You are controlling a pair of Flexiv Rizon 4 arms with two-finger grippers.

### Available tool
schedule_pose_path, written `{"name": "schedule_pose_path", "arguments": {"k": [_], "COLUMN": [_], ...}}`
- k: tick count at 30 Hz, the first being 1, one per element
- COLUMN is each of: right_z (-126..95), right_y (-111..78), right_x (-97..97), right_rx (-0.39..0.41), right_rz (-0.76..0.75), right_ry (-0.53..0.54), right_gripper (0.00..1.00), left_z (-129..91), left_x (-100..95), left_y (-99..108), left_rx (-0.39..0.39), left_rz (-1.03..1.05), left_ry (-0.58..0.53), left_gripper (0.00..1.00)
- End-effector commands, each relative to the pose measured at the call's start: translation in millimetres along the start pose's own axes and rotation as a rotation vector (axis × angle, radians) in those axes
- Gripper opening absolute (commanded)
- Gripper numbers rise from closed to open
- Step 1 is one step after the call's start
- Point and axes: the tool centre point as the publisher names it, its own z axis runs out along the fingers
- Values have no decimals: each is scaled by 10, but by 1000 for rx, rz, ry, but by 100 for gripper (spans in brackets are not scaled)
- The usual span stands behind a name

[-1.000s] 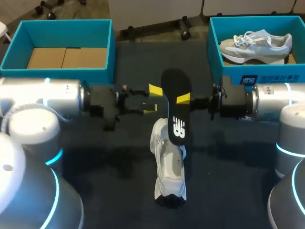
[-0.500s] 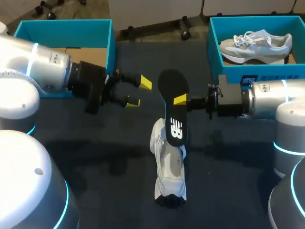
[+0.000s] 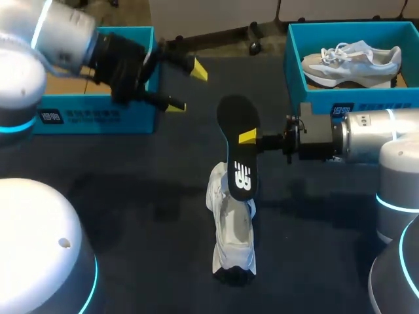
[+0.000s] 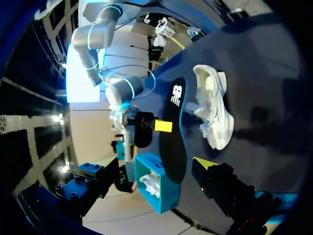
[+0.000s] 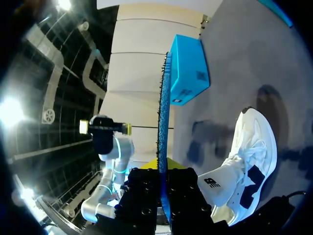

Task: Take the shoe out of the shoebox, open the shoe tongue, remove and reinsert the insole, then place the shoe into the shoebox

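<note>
At center, the right gripper [image 3: 247, 137] pinches the insole [image 3: 239, 154] over the shoe [image 3: 232, 229]. Upper left, the left gripper [image 3: 186, 87] hangs spread.

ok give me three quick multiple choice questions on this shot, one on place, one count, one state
1. Where is the white shoe? A on the table; B in a shoebox; C held in the air.
2. How many shoes show? A one; B two; C three.
3. The right tool is: A open; B shut on the insole; C shut on the white shoe.
Answers: 1 A, it lies on the table under the insole. 2 B, a grey shoe sits in the right shoebox too. 3 B, it grips the black insole from both sides.
</note>
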Motion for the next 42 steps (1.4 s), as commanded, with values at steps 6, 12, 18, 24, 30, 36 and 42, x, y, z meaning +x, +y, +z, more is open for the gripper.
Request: {"name": "schedule_pose_path", "arguments": {"k": [6,12,18,24,30,36,42], "right_z": [19,19,19,19,19,19,19], "right_y": [4,4,4,4,4,4,4], "right_x": [-1,-1,-1,-1,-1,-1,-1], "right_rx": [1,1,1,1,1,1,1], "right_rz": [1,1,1,1,1,1,1], "right_ry": [-3,-3,-3,-3,-3,-3,-3], "right_gripper": [0,0,0,0,0,0,0], "left_z": [236,346,422,498,606,730,776], "left_x": [-138,-171,-294,-392,-456,-463,-446], "left_y": [281,331,347,419,442,398,396], "left_rx": [136,158,134,160,177,198,165], "left_rz": [-70,-68,-48,-37,-23,-25,3], "left_ry": [412,603,757,914,1041,1100,1121], "left_gripper": [100,100,100,100,100,100,100]}}
